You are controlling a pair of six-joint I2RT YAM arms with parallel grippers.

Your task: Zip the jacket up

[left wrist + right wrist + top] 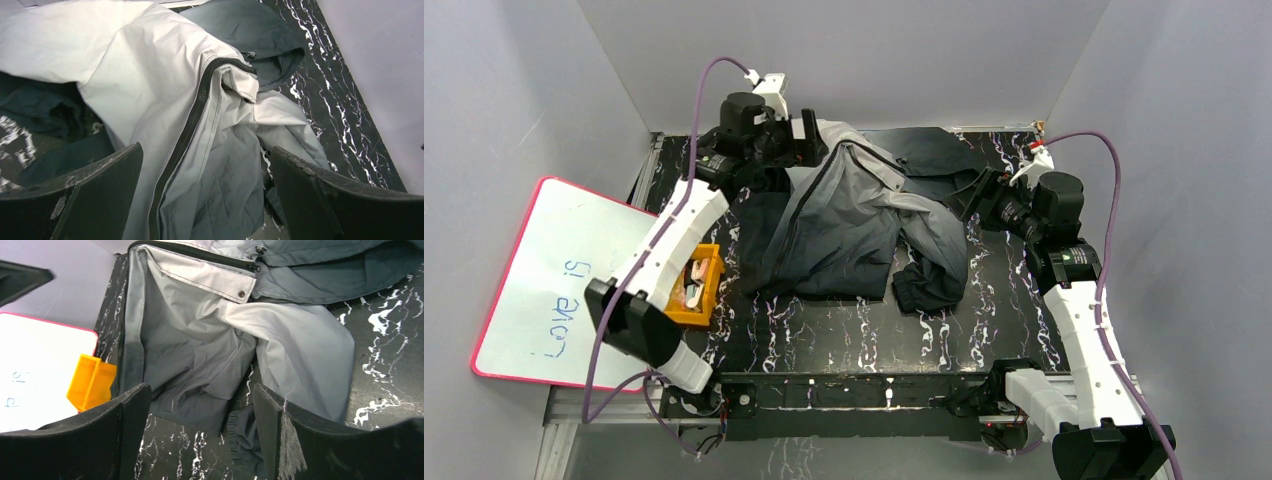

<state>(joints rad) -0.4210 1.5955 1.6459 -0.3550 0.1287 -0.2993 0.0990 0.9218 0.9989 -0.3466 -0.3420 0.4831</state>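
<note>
**Jacket bunched at far middle of tabletop, both end effectors spread**

- The jacket [854, 225] lies crumpled on the black marbled tabletop [824, 340], from the far edge toward the middle. It is light grey at the far left and shades darker toward the near side.
- A dark cuff [924, 285] trails off on its near right.
- A dark zipper line [185, 135] runs down the pale front panel, with a snap-button flap [240, 82] beside its top. I can't tell how far it is closed.
- Left end effector [205, 149] is at the far left corner, over the jacket's pale part. Its fingers are spread wide, with nothing pinched.
- Right end effector [201, 387] is by the right edge, pointing at the jacket. It is also spread, with nothing between the fingers.
- An orange bin [696, 285] sits near the left edge, just beside the jacket's near left hem.
- A pink-rimmed whiteboard [544, 280] leans off the left edge, with blue writing on it.
</note>
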